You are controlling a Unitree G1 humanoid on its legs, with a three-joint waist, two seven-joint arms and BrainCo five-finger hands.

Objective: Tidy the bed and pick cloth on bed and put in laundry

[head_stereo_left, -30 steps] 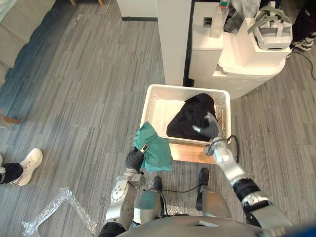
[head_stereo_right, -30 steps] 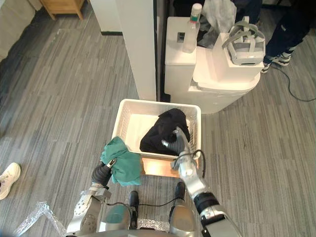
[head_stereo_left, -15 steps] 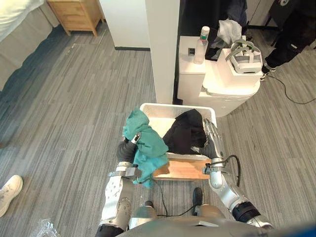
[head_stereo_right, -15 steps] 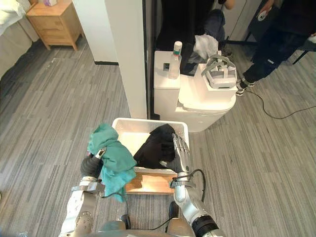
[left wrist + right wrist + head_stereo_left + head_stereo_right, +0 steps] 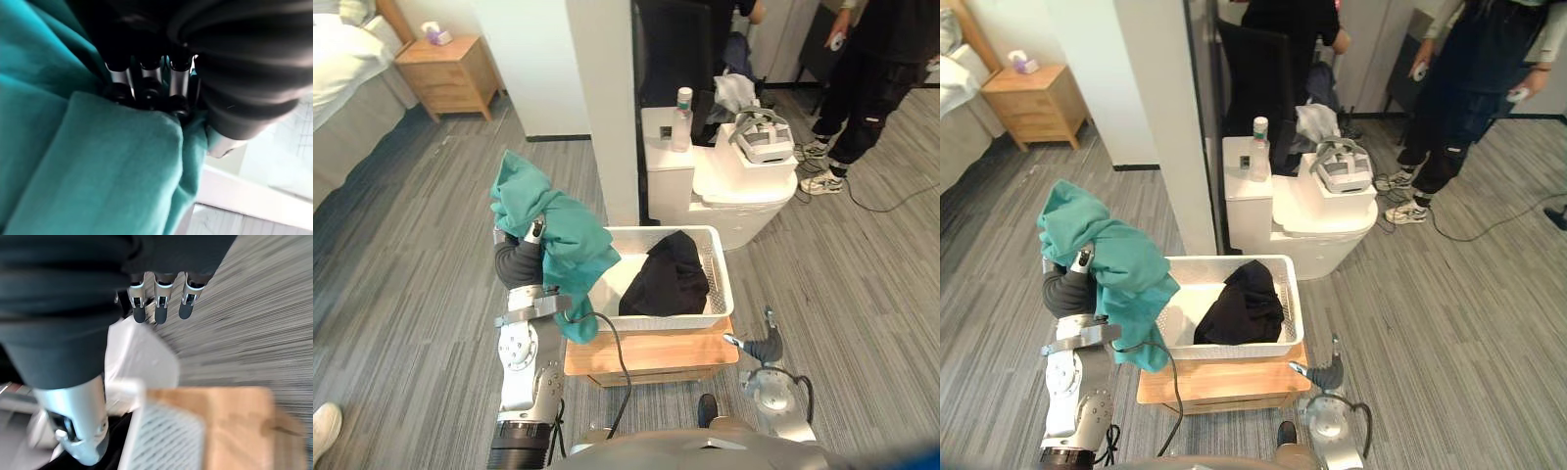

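My left hand (image 5: 531, 237) is raised beside the left end of the white laundry basket (image 5: 717, 286) and is shut on a teal cloth (image 5: 558, 240). The cloth bunches above the hand and hangs down past the wrist. In the left wrist view the fingers (image 5: 145, 85) curl into the teal cloth (image 5: 98, 166). A black cloth (image 5: 668, 277) lies inside the basket towards its right end. My right hand (image 5: 760, 346) hangs low, right of the wooden stand (image 5: 651, 357) under the basket, with its fingers (image 5: 159, 308) straight and nothing in them.
A white pillar (image 5: 602, 98) rises just behind the basket. Beside it stands a white unit (image 5: 744, 186) with a bottle and a headset on top. A person (image 5: 871, 69) stands at the far right. A wooden nightstand (image 5: 445, 73) and the bed (image 5: 342, 69) are at the far left.
The camera has tilted up. My left hand lifted the teal cloth higher. My right hand came off the black cloth, left the basket and moved out to the right.
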